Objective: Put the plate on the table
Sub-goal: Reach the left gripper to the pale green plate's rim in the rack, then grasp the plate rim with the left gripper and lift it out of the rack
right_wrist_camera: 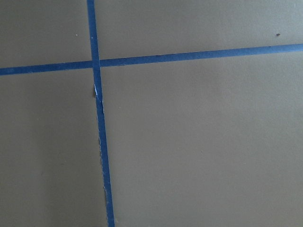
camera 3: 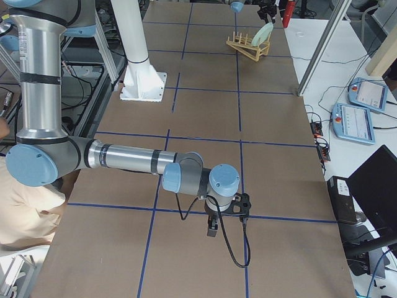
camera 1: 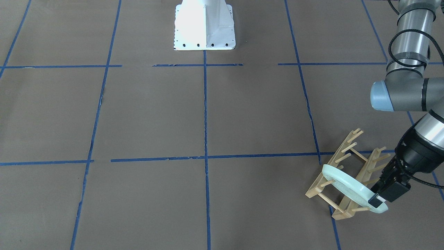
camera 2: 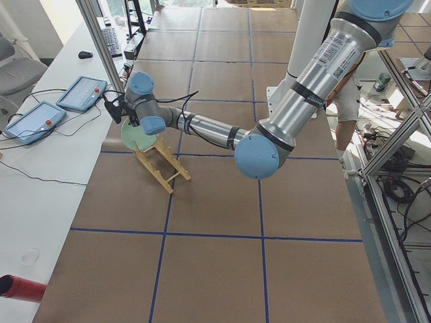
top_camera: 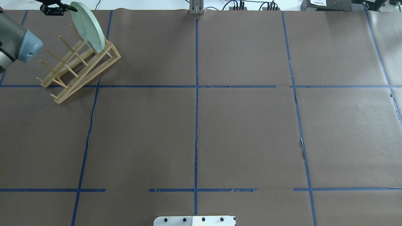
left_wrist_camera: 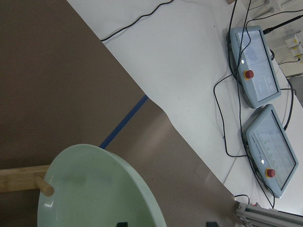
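Leaning round mint plate (camera 1: 349, 189), wooden rack (camera 1: 347, 146)

Pale mint-green plate (camera 1: 347, 187) stands tilted on edge between wooden rack (camera 1: 350, 142) pegs, on the brown table (camera 1: 156, 114).

place: robot lab | teach pendants (left_wrist_camera: 258, 66) | blue-taped table (top_camera: 251, 125) | aluminium framing (camera 2: 108, 60)

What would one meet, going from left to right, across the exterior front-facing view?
White robot base → plate → left tool, at the plate's right rim. The wooden rack overlaps the plate, so it is left out.
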You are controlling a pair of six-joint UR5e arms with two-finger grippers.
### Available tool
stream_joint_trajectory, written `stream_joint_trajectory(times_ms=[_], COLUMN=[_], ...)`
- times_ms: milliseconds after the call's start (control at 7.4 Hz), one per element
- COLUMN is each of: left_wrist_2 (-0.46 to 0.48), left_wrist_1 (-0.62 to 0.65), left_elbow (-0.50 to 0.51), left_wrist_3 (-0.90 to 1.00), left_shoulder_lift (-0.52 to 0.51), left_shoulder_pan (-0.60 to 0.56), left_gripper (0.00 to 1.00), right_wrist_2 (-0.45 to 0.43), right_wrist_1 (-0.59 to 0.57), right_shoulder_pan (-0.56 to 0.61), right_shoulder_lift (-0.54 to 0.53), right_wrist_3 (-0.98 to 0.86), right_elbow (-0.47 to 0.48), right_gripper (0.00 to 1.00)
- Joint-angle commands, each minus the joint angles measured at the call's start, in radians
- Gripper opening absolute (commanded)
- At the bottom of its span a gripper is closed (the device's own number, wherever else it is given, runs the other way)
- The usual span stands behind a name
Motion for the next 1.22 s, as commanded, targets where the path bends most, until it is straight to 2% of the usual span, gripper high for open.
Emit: stream_joint_trajectory(times_ms=[0, 135, 405, 676, 946, 1081], left_wrist_2=[0.008, 0.008, 0.006, -0.005, -0.003, -0.002], left_wrist_1=[-0.013, -0.029, -0.025, 0.027, 0.030, 0.032], left_elbow=[0.000, -0.001, -0.046, -0.147, -0.245, -0.259], left_wrist_3=[-0.007, -0.007, -0.014, -0.018, -0.168, -0.254], left_shoulder_lift=[-0.002, 0.001, -0.002, -0.005, -0.008, -0.038], left_shoulder_pan=[0.003, 0.003, -0.003, -0.039, -0.048, -0.048], left_gripper=[0.16, 0.00, 0.00, 0.00, 0.00, 0.00], right_wrist_2=[0.000, 0.000, 0.000, 0.000, 0.000, 0.000], right_wrist_1=[0.000, 0.000, 0.000, 0.000, 0.000, 0.000], right_shoulder_pan=[0.000, 0.000, 0.000, 0.000, 0.000, 0.000], right_shoulder_lift=[0.000, 0.000, -0.002, 0.000, 0.000, 0.000], right_wrist_3=[0.000, 0.000, 0.000, 0.000, 0.000, 0.000], right_elbow=[0.000, 0.000, 0.000, 0.000, 0.000, 0.000], right_gripper=[1.00, 1.00, 1.00, 1.00, 1.00, 1.00])
